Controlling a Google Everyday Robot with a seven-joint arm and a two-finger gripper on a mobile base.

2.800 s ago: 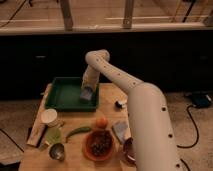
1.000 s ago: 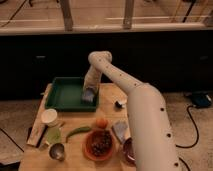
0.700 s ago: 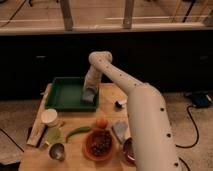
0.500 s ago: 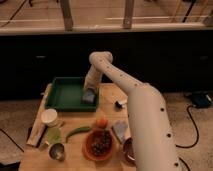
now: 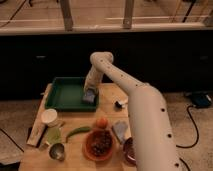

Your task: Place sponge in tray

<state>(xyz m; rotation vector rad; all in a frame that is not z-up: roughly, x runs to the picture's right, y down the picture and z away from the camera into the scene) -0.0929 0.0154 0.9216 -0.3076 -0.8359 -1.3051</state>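
End effector [image 5: 89, 92] is seen at frame centre, low over right end of tray [image 5: 56, 94], w/ sponge [image 5: 89, 98] directly beneath, inside the rim. Grip state can't be told: tip is merged w/ sponge. Surface [image 5: 75, 119] is cut off at bottom edge.

White arm [image 5: 142, 117] runs up from the near right to a bent elbow [image 5: 102, 60] at far centre, forearm drops steeply down-left, wrist pointing downward, gripper [image 5: 89, 95] low at its tip, left of the thick link.

Wooden table [image 5: 75, 121] on speckled floor [image 5: 15, 114], dark wall [image 5: 160, 60] behind, glass panes [image 5: 95, 12] above
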